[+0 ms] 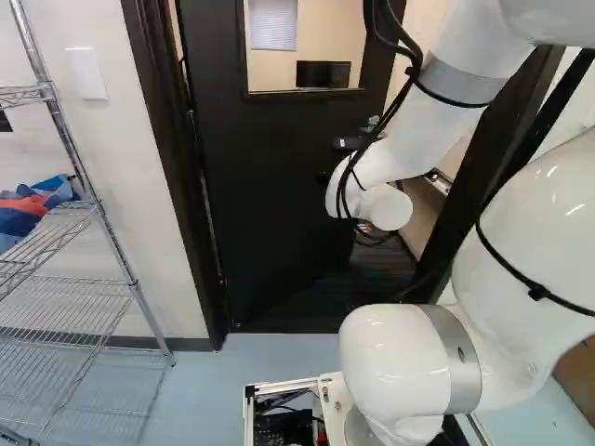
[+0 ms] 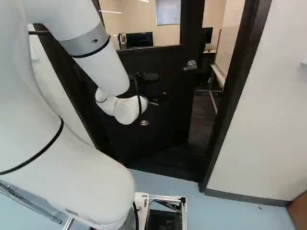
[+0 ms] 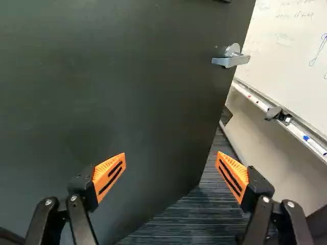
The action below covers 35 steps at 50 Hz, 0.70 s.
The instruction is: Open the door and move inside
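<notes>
So I've got the door (image 1: pixel 270 177) partly open, swung away from me into the room beyond, with a gap between its free edge and the frame (image 2: pixel 231 96). My gripper (image 2: pixel 162 97) is up in front of the door face, fingers spread wide, one orange pad (image 3: pixel 109 176) on each side, and it's got hold of nothing. In the wrist view the door is straight ahead and fills most of the space past the fingers. Its free edge runs down between them, so the dark carpet (image 3: pixel 199 212) of the next room shows in there too.

The handle (image 3: pixel 230 60) is ahead of and higher than the fingers, near that free edge, roughly in line with the finger on the gap side. Neither finger touches it.

Past the gap there's a whiteboard (image 3: pixel 286 35) with scribbles on it and a tray (image 3: pixel 265 107) along the bottom holding a few markers, including a blue one (image 3: pixel 313 144). Through the door's window (image 1: pixel 270 70) I can see a monitor (image 1: pixel 323 73) and a blind (image 1: pixel 273 24). Over at the left of the left base view there's a wire rack (image 1: pixel 112 232) with a blue and orange bundle (image 1: pixel 33 209) on it.
</notes>
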Motion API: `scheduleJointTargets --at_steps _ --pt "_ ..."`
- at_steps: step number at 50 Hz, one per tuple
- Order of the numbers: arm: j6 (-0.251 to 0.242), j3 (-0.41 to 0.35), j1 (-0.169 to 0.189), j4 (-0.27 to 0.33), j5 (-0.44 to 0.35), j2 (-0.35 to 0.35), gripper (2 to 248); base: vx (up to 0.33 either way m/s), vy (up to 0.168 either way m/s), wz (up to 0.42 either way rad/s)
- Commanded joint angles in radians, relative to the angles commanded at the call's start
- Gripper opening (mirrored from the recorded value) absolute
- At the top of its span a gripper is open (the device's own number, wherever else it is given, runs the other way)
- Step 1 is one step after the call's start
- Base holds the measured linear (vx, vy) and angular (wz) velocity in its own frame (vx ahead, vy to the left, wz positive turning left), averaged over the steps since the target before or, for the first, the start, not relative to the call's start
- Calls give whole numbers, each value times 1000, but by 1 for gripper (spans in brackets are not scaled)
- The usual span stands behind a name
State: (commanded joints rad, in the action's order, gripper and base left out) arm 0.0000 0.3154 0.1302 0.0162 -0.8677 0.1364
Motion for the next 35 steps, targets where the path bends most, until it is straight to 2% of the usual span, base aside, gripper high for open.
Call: scheduleJointTargets --at_steps 35 --pt "0 0 0 0 0 0 247 113 54 -10"
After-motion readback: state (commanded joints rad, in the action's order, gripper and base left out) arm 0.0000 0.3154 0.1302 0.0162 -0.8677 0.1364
